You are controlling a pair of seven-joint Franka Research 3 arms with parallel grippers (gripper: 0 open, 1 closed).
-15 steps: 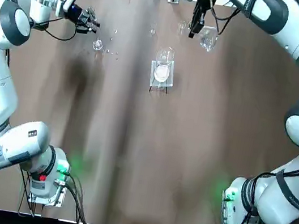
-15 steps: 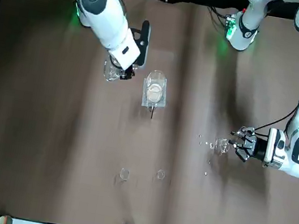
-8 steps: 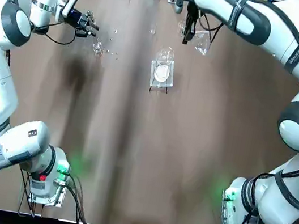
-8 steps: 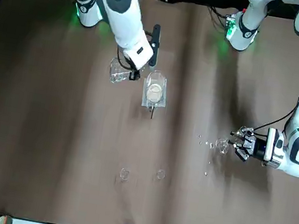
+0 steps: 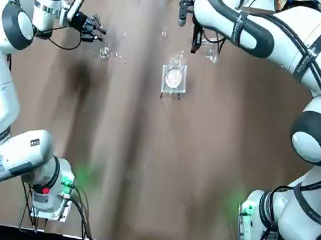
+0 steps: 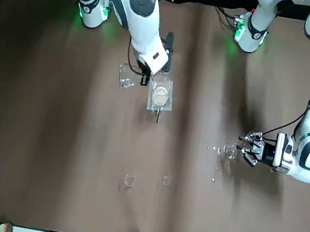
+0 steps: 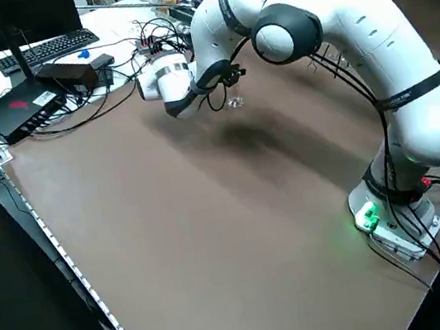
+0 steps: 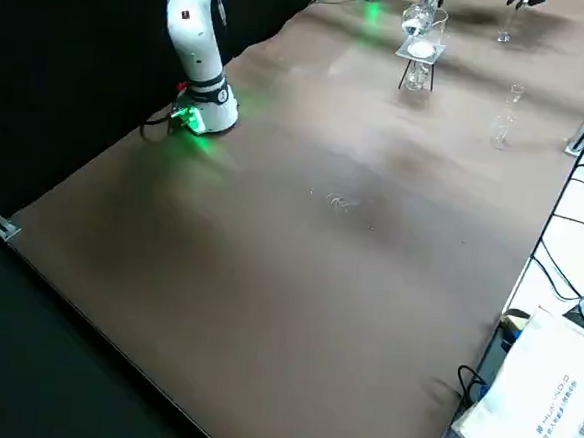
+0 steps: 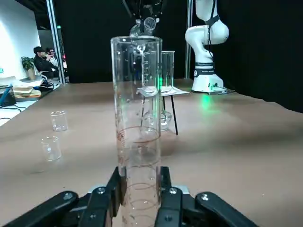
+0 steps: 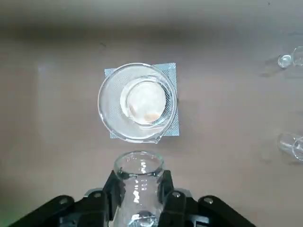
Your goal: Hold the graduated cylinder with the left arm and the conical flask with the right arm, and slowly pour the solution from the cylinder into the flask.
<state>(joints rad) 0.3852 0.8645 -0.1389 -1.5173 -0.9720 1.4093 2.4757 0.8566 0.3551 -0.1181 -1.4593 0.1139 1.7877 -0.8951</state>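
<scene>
The foot of the graduated cylinder (image 9: 138, 118) is cut off in the left wrist view, and whether liquid stands in it cannot be told; its long, clear wall shows an open rim, faint reddish print and curved rings. It rises upright between the jaws of the left gripper (image 9: 142, 187), which are closed against its sides, parted only by its width. The right gripper (image 10: 140, 189), beside the glass beaker (image 10: 111, 101), has the conical flask (image 10: 139, 198) clasped between its jaws, parted by the glass; the round rim shows, while the wider base is hard to make out. Just beyond those jaws, the beaker sits over a white disc (image 10: 143, 101) on a mesh square (image 10: 171, 75). Two small glass cups (image 9: 59, 121) (image 9: 51, 148) stand apart from both grippers' jaws.
</scene>
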